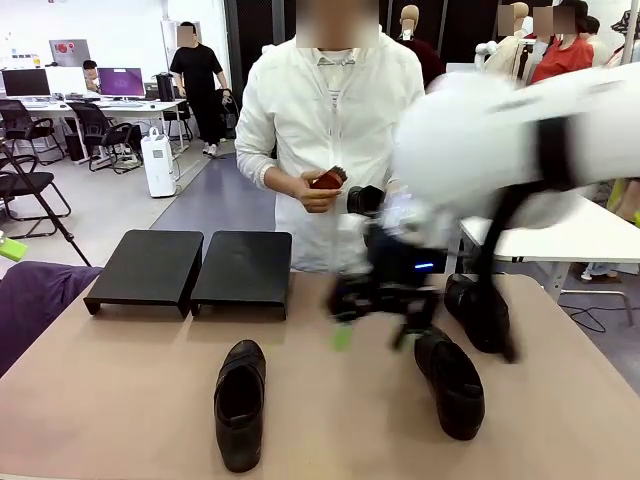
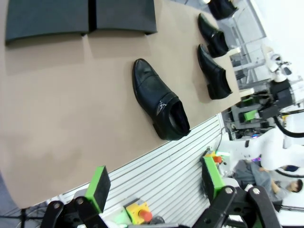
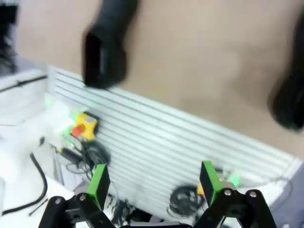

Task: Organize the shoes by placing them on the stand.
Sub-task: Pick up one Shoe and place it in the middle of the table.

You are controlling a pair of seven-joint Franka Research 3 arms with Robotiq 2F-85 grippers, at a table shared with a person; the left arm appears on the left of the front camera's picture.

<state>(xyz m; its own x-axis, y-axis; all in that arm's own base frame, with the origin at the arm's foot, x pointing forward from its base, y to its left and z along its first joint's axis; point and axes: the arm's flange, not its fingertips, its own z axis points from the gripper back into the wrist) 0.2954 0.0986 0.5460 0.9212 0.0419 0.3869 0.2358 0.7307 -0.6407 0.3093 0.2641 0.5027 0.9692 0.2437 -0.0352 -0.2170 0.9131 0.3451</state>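
Left end effector [image 2: 154, 180] spread wide, shoe [image 2: 159, 107] ahead, stand [image 2: 47, 19] beyond

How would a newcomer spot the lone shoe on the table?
Find the two black stands at the table's far left. One black slip-on shoe lies in front of the right-hand one. It lies alone; the other shoes cluster to its right.

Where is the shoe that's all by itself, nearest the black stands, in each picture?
Front view: the lone shoe lies low, left of the middle, on the near side of the stand.
Left wrist view: the lone shoe is in the middle, and the stand is at the top left.
Right wrist view: too blurred to tell which dark shape is it.
Shared landmark: the stand in the first two; the tan table in all three.
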